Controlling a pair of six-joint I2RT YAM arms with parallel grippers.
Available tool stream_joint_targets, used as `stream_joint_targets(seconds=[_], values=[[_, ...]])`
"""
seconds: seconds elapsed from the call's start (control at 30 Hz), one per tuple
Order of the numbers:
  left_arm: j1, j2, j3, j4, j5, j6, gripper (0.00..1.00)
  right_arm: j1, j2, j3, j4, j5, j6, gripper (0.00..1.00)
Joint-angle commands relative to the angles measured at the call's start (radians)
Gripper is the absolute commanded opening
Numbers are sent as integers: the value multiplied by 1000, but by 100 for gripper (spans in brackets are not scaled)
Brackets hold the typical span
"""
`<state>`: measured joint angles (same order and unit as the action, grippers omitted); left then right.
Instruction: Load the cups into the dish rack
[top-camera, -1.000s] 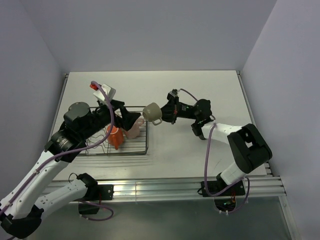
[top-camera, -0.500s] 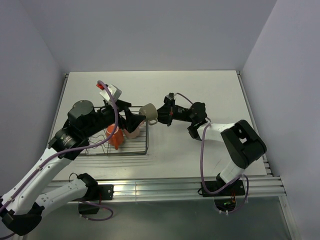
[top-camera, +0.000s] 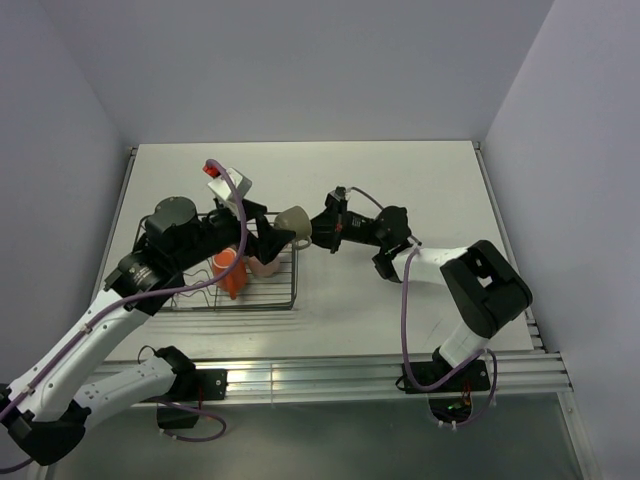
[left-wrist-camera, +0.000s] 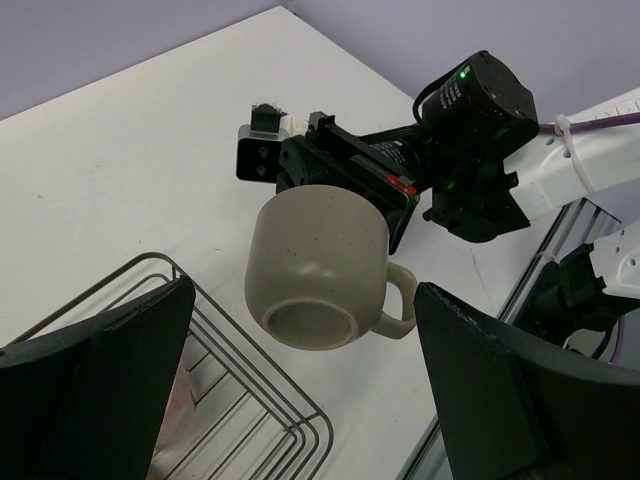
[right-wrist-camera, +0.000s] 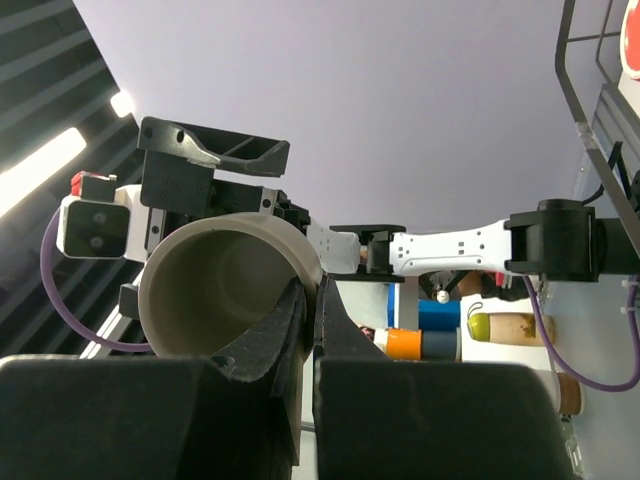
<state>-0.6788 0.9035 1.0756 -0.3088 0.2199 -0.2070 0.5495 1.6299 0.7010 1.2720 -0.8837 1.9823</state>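
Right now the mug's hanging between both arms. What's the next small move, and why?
Probably close the left gripper on the beige mug. Its open fingers flank the mug's body, while the right gripper only pinches the rim, in the air by the dish rack's corner. It looks like a handover.

This was a robotics lab test cell. A plain white table (top-camera: 430, 185) filled the middle of the top view, boxed in by plain lavender walls (top-camera: 300, 70). Along the bottom edge ran an aluminium rail (top-camera: 330, 376) carrying the arm bases (top-camera: 185, 378), with loose purple cables (top-camera: 404, 310). Strip lights (right-wrist-camera: 40, 170) showed at the right wrist view's left.
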Motion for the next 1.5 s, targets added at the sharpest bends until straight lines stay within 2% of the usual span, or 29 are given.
stream_joint_targets(seconds=[0.0, 0.33, 1.17, 1.4, 1.47], values=[[-5, 15, 26, 42, -4, 21, 99, 18, -13, 20, 492, 34, 408, 0], [-7, 26, 18, 42, 4, 21, 99, 33, -7, 40, 492, 42, 414, 0], [-7, 49, 12, 16, 47, 27, 91, 40, 5, 60, 492, 49, 423, 0], [-7, 55, 14, 7, 45, 27, 83, 43, 7, 60, 492, 49, 423, 0], [-7, 52, 14, 8, 44, 27, 71, 43, 7, 58, 492, 49, 423, 0]])
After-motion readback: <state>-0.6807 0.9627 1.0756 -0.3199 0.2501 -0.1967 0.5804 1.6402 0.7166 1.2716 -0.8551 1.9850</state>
